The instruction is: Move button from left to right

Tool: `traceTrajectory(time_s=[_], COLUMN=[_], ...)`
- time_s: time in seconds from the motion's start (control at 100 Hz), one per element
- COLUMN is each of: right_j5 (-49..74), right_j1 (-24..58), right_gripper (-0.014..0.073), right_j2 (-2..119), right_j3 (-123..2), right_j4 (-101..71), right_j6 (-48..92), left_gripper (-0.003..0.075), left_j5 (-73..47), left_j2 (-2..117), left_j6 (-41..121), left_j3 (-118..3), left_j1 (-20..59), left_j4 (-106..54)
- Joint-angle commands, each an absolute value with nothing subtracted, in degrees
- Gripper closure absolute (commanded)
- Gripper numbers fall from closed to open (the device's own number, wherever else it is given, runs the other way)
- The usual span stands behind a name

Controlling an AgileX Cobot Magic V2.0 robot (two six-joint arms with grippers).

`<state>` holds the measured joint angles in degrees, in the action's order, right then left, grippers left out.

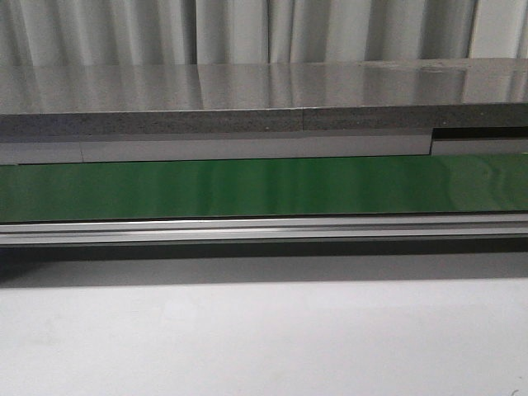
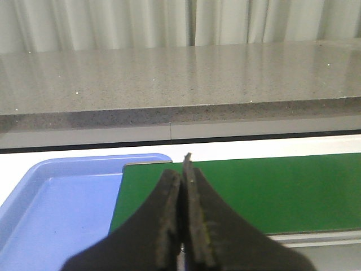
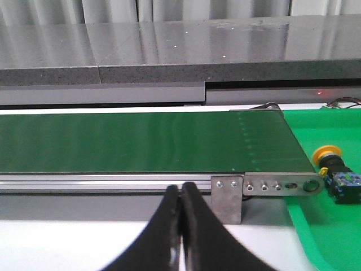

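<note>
- Front view first: I've got the green conveyor belt (image 1: 264, 186) running the full width, its aluminium rail (image 1: 264, 229) along the near edge, a grey stone counter (image 1: 247, 99) behind it and the white table (image 1: 264, 338) in front. No button here, and neither arm is in this shot, so this view tells me nothing about progress.
- Left wrist view: my left end effector (image 2: 184, 172) is pinched closed, pads pressed together with nothing between them. Past it I see the left end of the belt (image 2: 254, 192) and a blue tray (image 2: 56, 209) just beside it; the part of the tray I can see holds nothing. No button on this side, as far as this view reaches.
- Right wrist view: my right end effector (image 3: 180, 195) is closed as well, holding nothing, hovering near the rail. Off at the belt's right end, past the metal end bracket (image 3: 265, 185), there's the button (image 3: 333, 169), yellow cap on a dark body, lying tipped over on a green surface (image 3: 327, 226) just beside the conveyor.
- My read: the button is already lying at the right end, both end effectors are empty and closed, the left tray looks bare. I'd judge the move essentially done. Whether more buttons are due, I can't tell from here.
</note>
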<state>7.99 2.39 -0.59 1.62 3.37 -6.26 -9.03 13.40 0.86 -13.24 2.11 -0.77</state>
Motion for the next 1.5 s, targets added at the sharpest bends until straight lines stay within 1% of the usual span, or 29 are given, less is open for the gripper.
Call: traceTrajectory(time_s=[0.0, 0.43, 0.79, 1.49], right_j5=[2.98, 2.98, 2.98, 2.98], right_j1=[2.59, 2.59, 2.59, 2.59], right_gripper=[0.0662, 0.0662, 0.0662, 0.0662], right_j2=[-1.88, -1.88, -1.82, -1.82], right_j3=[0.71, 0.71, 0.71, 0.71], right_j4=[3.61, 3.61, 3.61, 3.61], right_j6=[-6.11, -6.11, -6.11, -6.11], left_gripper=[0.074, 0.074, 0.074, 0.074], left_j5=[-3.64, -3.64, 0.8, 0.81], left_j2=[11.88, -2.09, -1.99, -1.99], left_j6=[-3.96, -3.96, -3.96, -3.96], left_j3=[-13.57, -1.83, 2.07, 2.07], left_j1=[2.64, 2.64, 2.64, 2.64], left_j4=[2.2, 2.1, 1.94, 1.94])
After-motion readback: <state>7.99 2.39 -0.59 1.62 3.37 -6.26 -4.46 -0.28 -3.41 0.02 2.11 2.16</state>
